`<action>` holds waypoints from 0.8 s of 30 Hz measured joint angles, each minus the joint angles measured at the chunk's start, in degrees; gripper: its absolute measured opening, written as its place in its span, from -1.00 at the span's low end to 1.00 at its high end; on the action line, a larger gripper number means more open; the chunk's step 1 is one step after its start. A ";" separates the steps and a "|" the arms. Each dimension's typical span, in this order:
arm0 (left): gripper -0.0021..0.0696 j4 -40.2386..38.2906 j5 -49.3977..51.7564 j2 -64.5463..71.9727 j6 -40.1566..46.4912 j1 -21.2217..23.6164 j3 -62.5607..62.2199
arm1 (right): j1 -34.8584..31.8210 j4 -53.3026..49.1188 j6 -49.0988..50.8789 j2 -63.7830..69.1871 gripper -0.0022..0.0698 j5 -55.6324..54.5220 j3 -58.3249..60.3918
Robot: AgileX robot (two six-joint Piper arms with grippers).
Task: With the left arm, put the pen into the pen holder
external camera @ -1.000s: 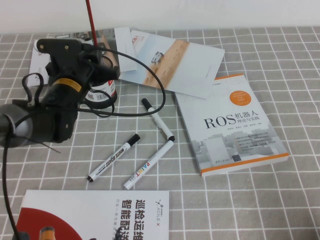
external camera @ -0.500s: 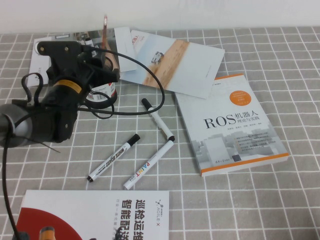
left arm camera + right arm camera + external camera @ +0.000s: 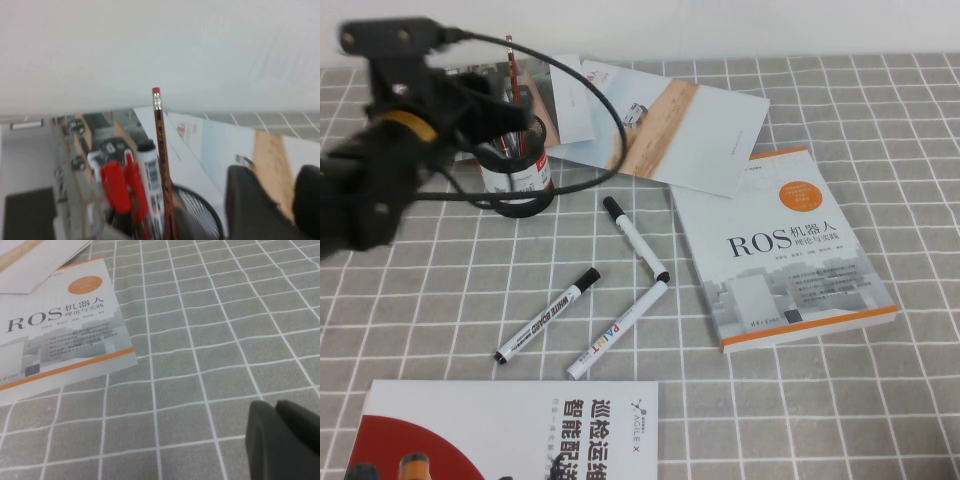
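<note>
The pen, a thin dark-red pencil (image 3: 509,62) with a pale eraser end, stands upright in the black wire-mesh pen holder (image 3: 523,172) at the back left. In the left wrist view the pencil (image 3: 160,150) rises from the holder's rim (image 3: 200,210) beside red pens (image 3: 120,187). My left gripper (image 3: 282,210) is open and empty, off to one side of the holder and apart from the pencil. In the high view the left arm (image 3: 405,130) is blurred, left of the holder. My right gripper (image 3: 275,409) is shut and empty, low over bare cloth.
Three white markers, two of them black-capped, lie in front of the holder. A ROS book (image 3: 780,250) lies to the right, an open booklet (image 3: 670,130) behind it, and a red-and-white brochure (image 3: 510,430) at the front edge. A black cable (image 3: 610,110) loops over the holder.
The pencil has dropped down into the holder and now stands free. My left gripper has let go of it, and the arm has swung up and left.
</note>
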 joint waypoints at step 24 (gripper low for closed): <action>-0.94 5.16 30.55 -61.54 -0.85 0.00 29.50 | 0.00 0.00 0.00 0.00 -0.98 0.00 0.00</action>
